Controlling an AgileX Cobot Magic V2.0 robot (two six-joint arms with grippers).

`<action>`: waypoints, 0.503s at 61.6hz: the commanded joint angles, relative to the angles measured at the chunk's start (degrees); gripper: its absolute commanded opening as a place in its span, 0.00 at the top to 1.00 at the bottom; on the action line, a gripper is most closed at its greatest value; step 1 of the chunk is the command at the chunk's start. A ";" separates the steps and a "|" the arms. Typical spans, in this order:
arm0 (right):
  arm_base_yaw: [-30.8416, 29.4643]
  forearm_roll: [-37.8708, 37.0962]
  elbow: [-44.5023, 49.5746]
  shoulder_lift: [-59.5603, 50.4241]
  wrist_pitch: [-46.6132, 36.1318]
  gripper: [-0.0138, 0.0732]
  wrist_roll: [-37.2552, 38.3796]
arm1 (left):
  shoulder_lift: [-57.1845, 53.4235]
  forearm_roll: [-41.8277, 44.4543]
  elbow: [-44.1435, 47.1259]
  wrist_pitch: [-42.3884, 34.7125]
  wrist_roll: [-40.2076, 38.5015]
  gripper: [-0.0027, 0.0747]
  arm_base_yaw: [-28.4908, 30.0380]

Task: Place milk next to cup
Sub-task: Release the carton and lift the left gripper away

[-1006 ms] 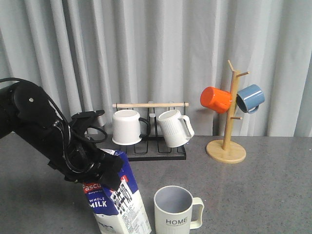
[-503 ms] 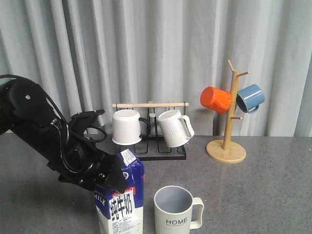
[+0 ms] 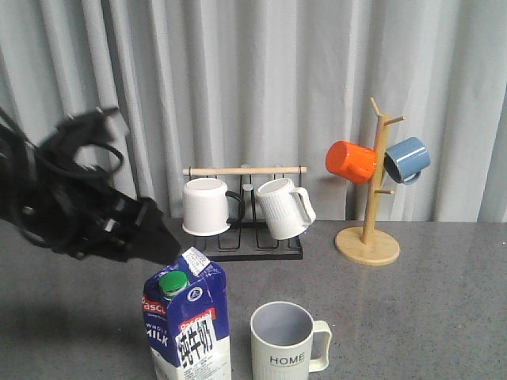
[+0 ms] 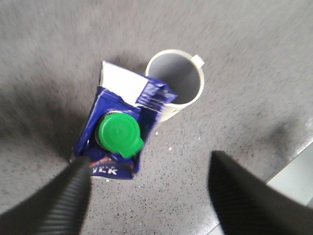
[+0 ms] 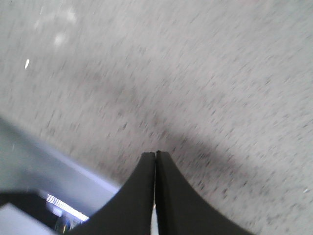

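Front view has the milk (image 3: 186, 318) upright at bottom center just left of the cup (image 3: 287, 336), left gripper (image 4: 146, 196) wide open and empty above, so I'd lift straight up, not clip the carton.

A black wire rack (image 3: 261, 245) with a pale wooden bar (image 3: 244, 170) across its top stands at the back of the grey speckled table (image 3: 428, 309); on it sit a plain white mug (image 3: 204, 207) with a black handle and, just beside it, a ribbed white mug (image 3: 282, 208) that is tilted. Well to the right stands a wooden mug tree (image 3: 370, 214) on a round base; an orange mug (image 3: 350, 161) and a blue mug (image 3: 407, 159) hang from its pegs on opposite sides; grey pleated curtains (image 3: 261, 79) close off everything behind.
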 commanded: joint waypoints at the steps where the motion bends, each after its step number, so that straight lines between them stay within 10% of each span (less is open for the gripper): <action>1: -0.40 -4.44 -1.62 0.02 -8.22 0.85 5.60 | -6.50 1.34 -1.36 -0.39 -0.19 0.57 -0.15; 12: -0.40 -9.63 -1.62 0.02 -12.90 0.85 9.64 | -13.72 8.81 -1.31 -1.81 -0.78 0.96 -0.15; 31: -0.40 -9.64 -1.62 0.02 -12.72 0.85 9.59 | -25.05 11.15 1.13 -6.08 -1.87 0.98 -0.15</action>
